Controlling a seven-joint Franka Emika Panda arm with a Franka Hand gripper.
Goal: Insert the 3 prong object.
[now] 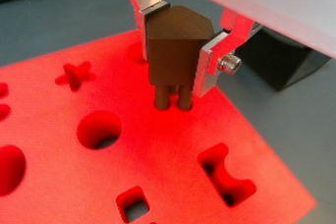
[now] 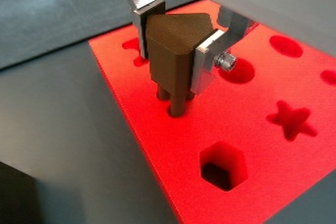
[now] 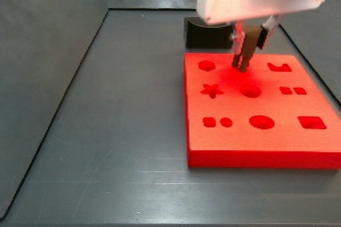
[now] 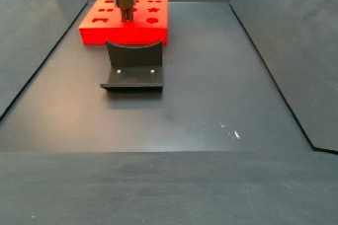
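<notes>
Gripper (image 1: pixel 184 56) above red board (image 1: pixel 79 184), pinching 3 prong object (image 1: pixel 174 56); prongs apparently touching board surface.

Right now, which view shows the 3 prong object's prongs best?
A wrist view: the 3 prong object, clamped in the hand, shows its prongs against the red board. In both side views the piece is small; the prongs blur.

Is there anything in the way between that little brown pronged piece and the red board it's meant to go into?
Nothing visible. The hand grips the 3 prong object upright above the red board, prongs at the surface. Both wrist views show only the board and its holes beneath, and the fixture stands on the floor off the board.
</notes>
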